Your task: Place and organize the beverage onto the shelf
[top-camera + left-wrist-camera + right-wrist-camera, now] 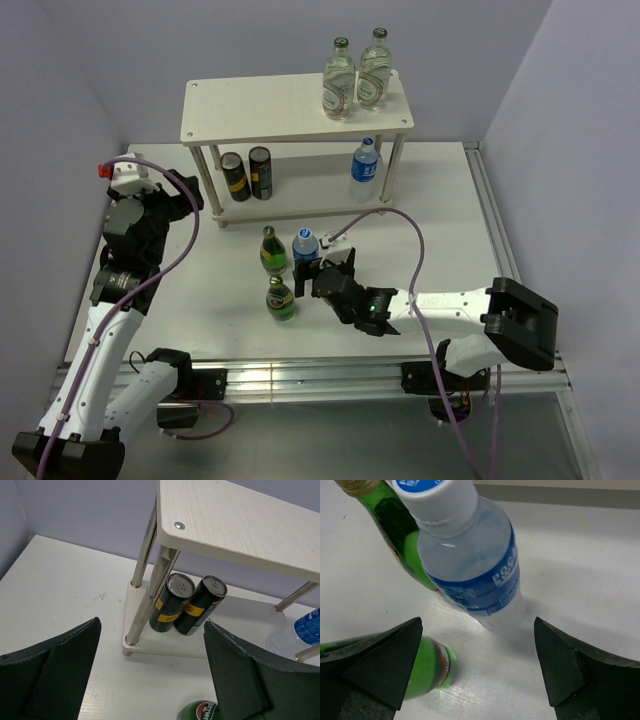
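The shelf (260,110) stands at the back of the table. Its top board carries two clear glass bottles (339,80). On the lower board are two black cans (247,174) and a blue-labelled water bottle (366,170). On the table in front stand a second water bottle (305,246) and two green bottles (273,251) (280,298). My right gripper (322,268) is open just short of that water bottle (475,565), with one green bottle (427,667) by its left finger. My left gripper (192,203) is open and empty, facing the cans (185,602) at the shelf's left end.
Purple walls close in the table at the back and both sides. A silver shelf leg (145,605) stands between my left gripper (152,630) and the cans. A green bottle top (200,712) shows at the lower edge of the left wrist view.
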### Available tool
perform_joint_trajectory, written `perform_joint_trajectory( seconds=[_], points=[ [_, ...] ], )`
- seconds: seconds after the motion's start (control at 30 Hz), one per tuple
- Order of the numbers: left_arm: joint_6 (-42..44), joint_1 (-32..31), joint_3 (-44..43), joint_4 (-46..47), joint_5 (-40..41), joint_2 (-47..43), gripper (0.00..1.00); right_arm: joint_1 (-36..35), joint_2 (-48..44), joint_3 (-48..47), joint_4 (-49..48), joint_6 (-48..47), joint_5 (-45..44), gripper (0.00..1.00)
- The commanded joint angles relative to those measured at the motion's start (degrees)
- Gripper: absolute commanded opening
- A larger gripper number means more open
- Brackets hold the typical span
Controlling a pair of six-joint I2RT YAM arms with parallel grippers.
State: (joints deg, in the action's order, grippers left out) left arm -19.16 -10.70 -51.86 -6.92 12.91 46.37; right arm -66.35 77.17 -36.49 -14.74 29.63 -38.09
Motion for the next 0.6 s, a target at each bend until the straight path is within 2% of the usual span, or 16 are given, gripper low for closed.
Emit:
perform_joint_trajectory(
  seconds=[0.0, 0.2, 0.43, 0.53, 0.57],
  points=[
    [0.44, -0.02, -0.62, 1.47, -0.51, -0.67, 0.91, 0.60, 2.11, -3.76, -6.77, -2.38, -0.94, 0.99],
    [0.44, -0.02, -0.62, 1.56, -0.43, -0.75, 0.91, 2.53, 8.69, -3.76, -17.40, -6.42, -3.66, 0.99],
    [0.44, -0.02, -0.79, 1.47, -0.43, -0.58, 0.91, 7.19, 17.13, -6.40, -22.43, -6.25, -4.45, 0.97],
    [0.44, -0.02, -0.79, 1.56, -0.60, -0.58, 0.91, 8.60, 18.54, -6.84, -24.19, -6.95, -6.03, 0.79],
    [0.44, -0.02, -0.79, 1.56, -0.51, -0.49, 0.91, 9.04, 18.55, -7.01, -24.28, -7.47, -6.12, 0.64]
  ],
)
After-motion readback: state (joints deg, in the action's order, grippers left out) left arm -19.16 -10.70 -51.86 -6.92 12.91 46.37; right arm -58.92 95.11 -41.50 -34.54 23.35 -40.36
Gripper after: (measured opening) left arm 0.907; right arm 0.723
